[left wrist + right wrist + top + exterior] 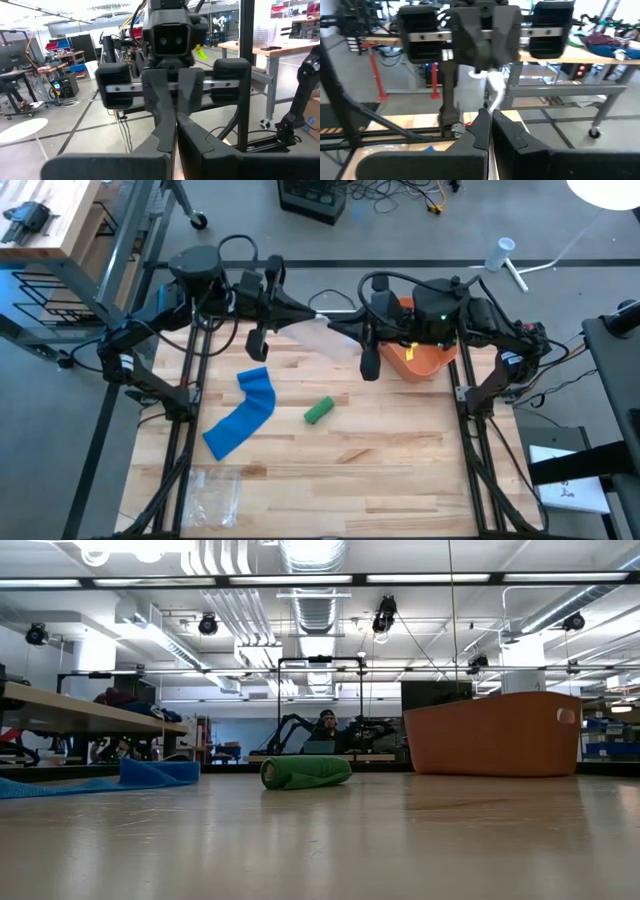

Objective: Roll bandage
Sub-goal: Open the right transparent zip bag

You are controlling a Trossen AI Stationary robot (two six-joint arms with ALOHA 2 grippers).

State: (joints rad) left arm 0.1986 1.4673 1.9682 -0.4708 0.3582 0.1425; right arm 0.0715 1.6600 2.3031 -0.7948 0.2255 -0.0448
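A blue bandage (pixel 245 415) lies unrolled and flat on the table's left half, also visible in the low view (pixel 110 778). A green rolled bandage (pixel 318 411) rests on its side at mid table (pixel 305 772). High over the far part of the table, my left gripper (pixel 315 313) and my right gripper (pixel 338 330) point level at each other, fingertips almost meeting. Both are shut on a pale translucent sheet (pixel 325 340). Whether that sheet is wrapper or bandage does not show. My left gripper pinches the pale sheet between its two fingertips (pixel 481 74), coming level from the table's left. The sheet (pixel 493 87) hangs slack below them, clear of the table. My right gripper pinches the same sheet at a nearby spot (pixel 491 107), coming level from the table's right. Its own fingers (pixel 507 135) hide the exact part.
An orange bin (pixel 425 360) stands at the far right under the right arm, also in the low view (pixel 490 735). A clear plastic bag (pixel 215 490) lies at the near left corner. Bare wooden tabletop (pixel 380 470) stretches across the near right.
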